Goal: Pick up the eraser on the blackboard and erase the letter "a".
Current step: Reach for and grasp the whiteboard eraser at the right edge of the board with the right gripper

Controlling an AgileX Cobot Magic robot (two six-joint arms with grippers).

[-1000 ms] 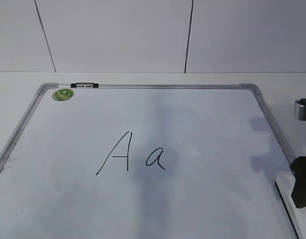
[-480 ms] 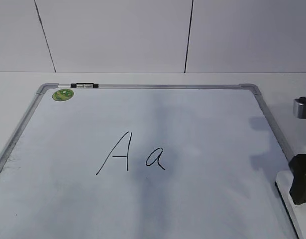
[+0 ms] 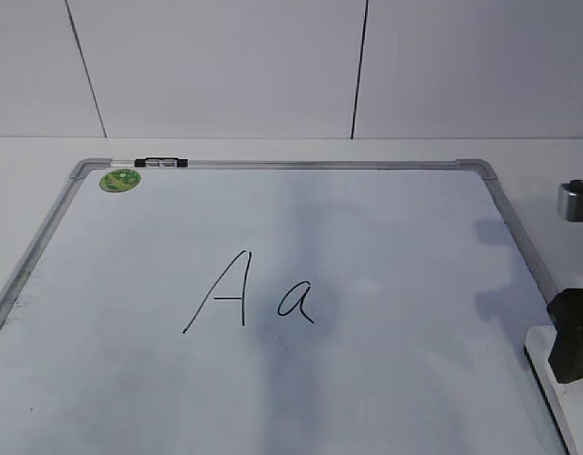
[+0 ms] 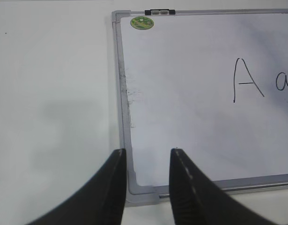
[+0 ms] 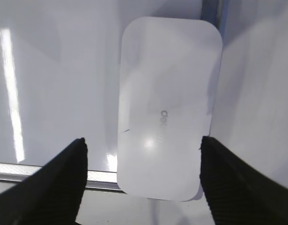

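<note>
In the outside view, the big white board with the grey metal frame (image 3: 272, 227) lies flat on the white counter (image 3: 272, 150). The small black handwritten "a" (image 3: 297, 301) sits mid-board, just right of the tall capital "A" (image 3: 220, 292). Your right end effector (image 3: 571, 343) hangs at the board's right edge.

In the left wrist view, your left end effector (image 4: 146, 161) is open a little and holds nothing. Keep it parked.

In the right wrist view, your right end effector (image 5: 141, 157) is open wide above the white rounded plastic eraser (image 5: 168, 105), not touching. Shift right to centre over it, go down, then squeeze its long sides evenly.
</note>
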